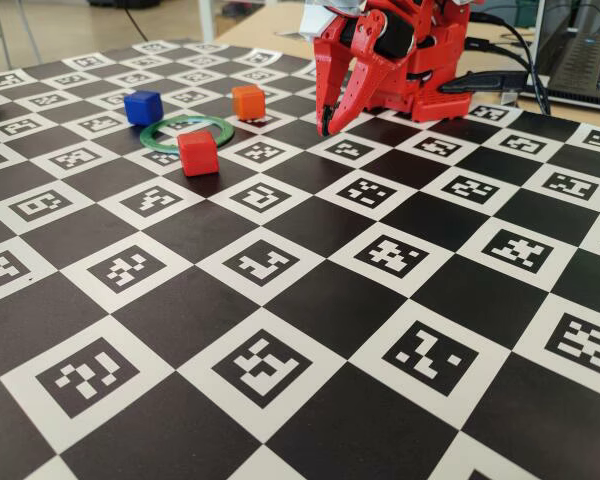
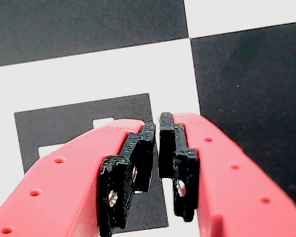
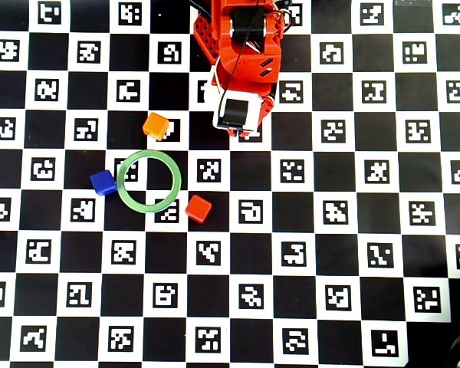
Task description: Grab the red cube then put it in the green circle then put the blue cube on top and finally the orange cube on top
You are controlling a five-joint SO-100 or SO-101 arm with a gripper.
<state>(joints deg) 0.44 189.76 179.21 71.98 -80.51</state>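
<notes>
Red arm parked over the checkerboard, all three cubes sitting loose around the ring

In the overhead view the thin flat green ring (image 3: 149, 181) is empty in the middle: small matte red plastic cube (image 3: 198, 208) just outside it at about 4 o'clock, deep-blue plastic cube (image 3: 103, 182) touching the rim at 9 o'clock, bright orange plastic cube (image 3: 156, 126) near it at 12 o'clock. The red two-finger gripper (image 2: 159, 129) is clenched on nothing, black pads nearly meeting, hanging over the marker-printed board (image 1: 310, 300) well apart from the cubes
</notes>
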